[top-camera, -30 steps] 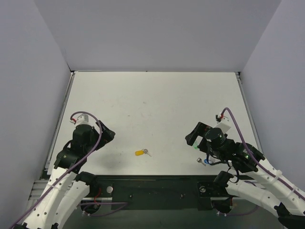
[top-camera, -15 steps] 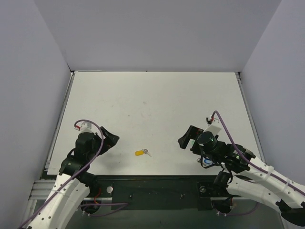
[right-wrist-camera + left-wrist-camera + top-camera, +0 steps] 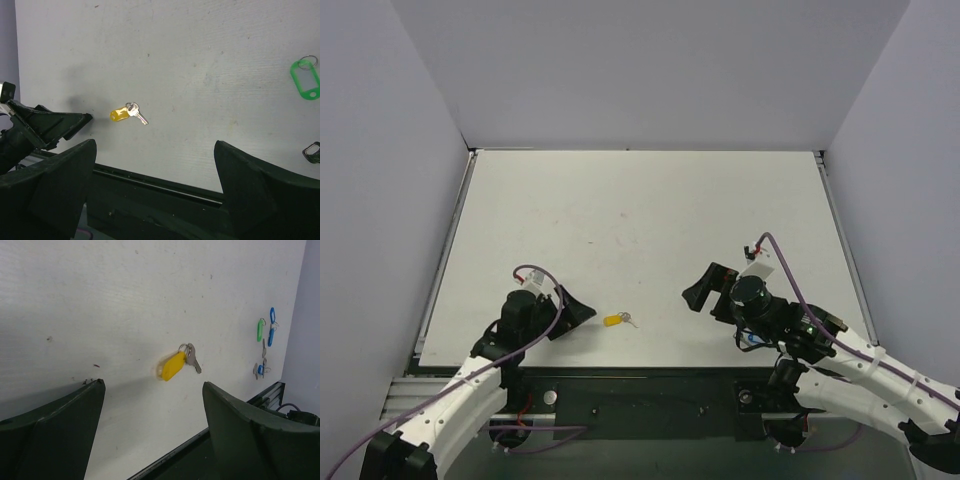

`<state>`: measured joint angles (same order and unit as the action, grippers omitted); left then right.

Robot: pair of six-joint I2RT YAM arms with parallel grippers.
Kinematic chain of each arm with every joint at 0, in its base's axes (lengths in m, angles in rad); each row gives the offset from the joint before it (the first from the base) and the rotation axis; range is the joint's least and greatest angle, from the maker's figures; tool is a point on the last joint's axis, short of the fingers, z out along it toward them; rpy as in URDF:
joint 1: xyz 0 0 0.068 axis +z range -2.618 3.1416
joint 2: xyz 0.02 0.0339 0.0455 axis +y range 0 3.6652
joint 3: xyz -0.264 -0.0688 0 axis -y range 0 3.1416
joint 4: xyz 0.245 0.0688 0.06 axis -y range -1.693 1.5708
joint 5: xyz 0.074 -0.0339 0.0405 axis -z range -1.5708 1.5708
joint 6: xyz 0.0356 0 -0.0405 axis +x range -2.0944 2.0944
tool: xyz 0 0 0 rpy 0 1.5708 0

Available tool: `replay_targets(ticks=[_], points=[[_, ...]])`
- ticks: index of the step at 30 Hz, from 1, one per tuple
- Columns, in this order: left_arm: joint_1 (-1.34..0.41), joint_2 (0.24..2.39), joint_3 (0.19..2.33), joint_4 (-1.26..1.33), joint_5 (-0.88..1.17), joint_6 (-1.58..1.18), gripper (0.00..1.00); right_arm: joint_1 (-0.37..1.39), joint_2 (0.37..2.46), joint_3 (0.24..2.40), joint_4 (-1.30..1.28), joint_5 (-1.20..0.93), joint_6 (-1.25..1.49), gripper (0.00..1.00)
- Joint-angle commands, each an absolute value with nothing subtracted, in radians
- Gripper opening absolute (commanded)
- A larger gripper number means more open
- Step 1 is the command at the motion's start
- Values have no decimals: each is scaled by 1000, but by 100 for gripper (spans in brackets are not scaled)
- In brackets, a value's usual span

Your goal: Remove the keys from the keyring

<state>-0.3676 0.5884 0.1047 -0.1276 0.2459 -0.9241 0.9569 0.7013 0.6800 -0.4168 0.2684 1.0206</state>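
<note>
A yellow key (image 3: 612,320) tag lies on the white table with a small silver key (image 3: 630,320) and the thin keyring joining them. In the left wrist view the yellow tag (image 3: 172,366), the keyring (image 3: 183,347) and the silver key (image 3: 194,360) lie just ahead of my open left gripper (image 3: 153,385). My left gripper (image 3: 578,313) is low, just left of the key. My right gripper (image 3: 700,290) is open and empty, right of the key and apart from it. The right wrist view shows the yellow tag (image 3: 119,114) and the keyring (image 3: 131,106) ahead on the left.
Green (image 3: 260,330) and blue (image 3: 271,327) key tags and more small keys (image 3: 259,371) lie right of the yellow tag, near the right arm. The green tag (image 3: 306,80) shows in the right wrist view. The table's black front edge (image 3: 165,187) is close.
My left gripper has moved right and toward the near edge, closing in on the yellow tag. My right gripper has moved left toward it. The key has not moved.
</note>
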Motion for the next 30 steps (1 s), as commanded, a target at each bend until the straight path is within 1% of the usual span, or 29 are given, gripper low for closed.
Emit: replay_targets(ticks=[1, 12, 23, 30], points=[[-419, 649, 95, 83, 285, -933, 89, 962, 724, 661, -353, 259, 1012, 98], [-551, 840, 78, 248, 215, -982, 86, 963, 738, 643, -304, 241, 1026, 98], [-610, 982, 67, 386, 178, -1046, 80, 963, 726, 624, -288, 236, 1037, 98], [-630, 1031, 61, 433, 164, -1071, 76, 963, 712, 618, -287, 238, 1043, 97]])
